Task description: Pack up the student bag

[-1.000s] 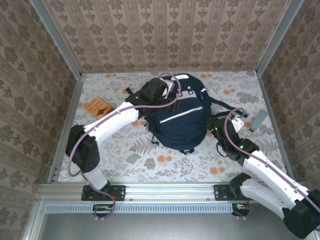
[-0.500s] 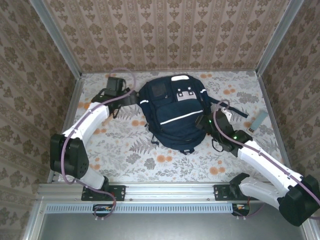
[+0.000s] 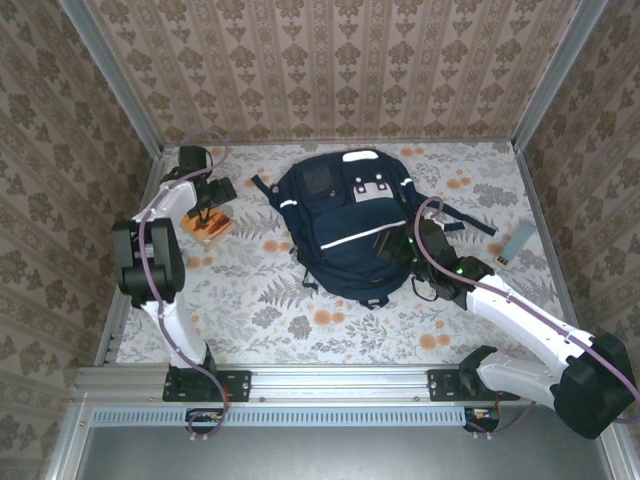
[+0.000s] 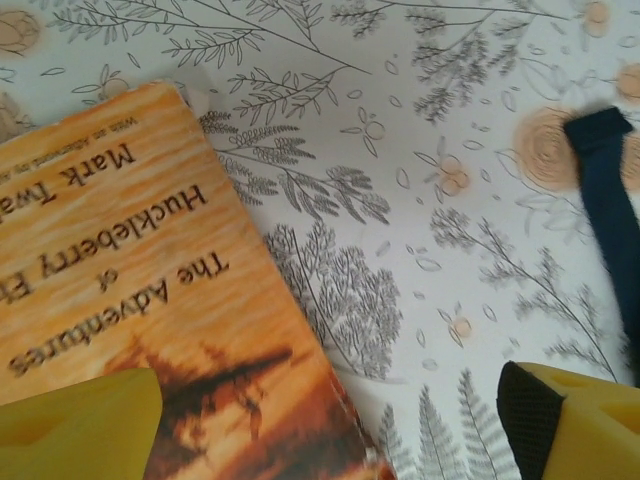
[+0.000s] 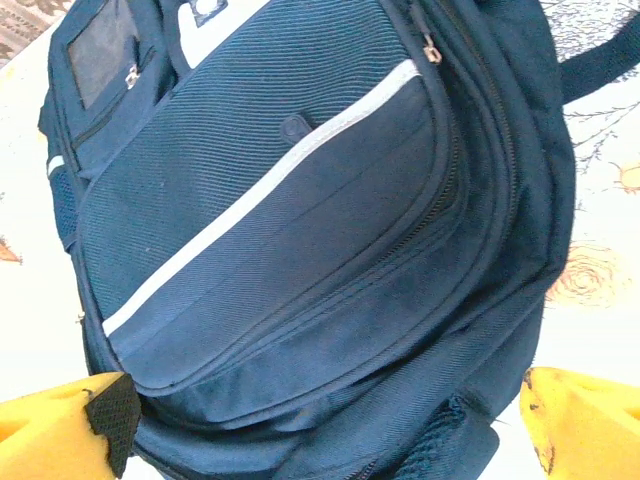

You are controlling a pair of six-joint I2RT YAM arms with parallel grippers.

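Observation:
The student bag, a navy backpack with a white stripe, lies flat in the middle of the flowered table, front pocket up. My right gripper hovers open at its right lower side. In the right wrist view the student bag spans the frame, and the right gripper has one yellow fingertip at each bottom corner, touching nothing. My left gripper is open at the far left over an orange paperback. In the left wrist view one fingertip overlaps the paperback, the other is over bare cloth, and the left gripper holds nothing.
A small grey-blue oblong item lies near the right wall. A navy strap of the bag trails onto the cloth beside the book. Papered walls and metal rails close in the table on three sides.
My left arm swung from the top of the bag out to the far left, over the book. My right gripper crept in over the bag's right side. Both grippers opened wider.

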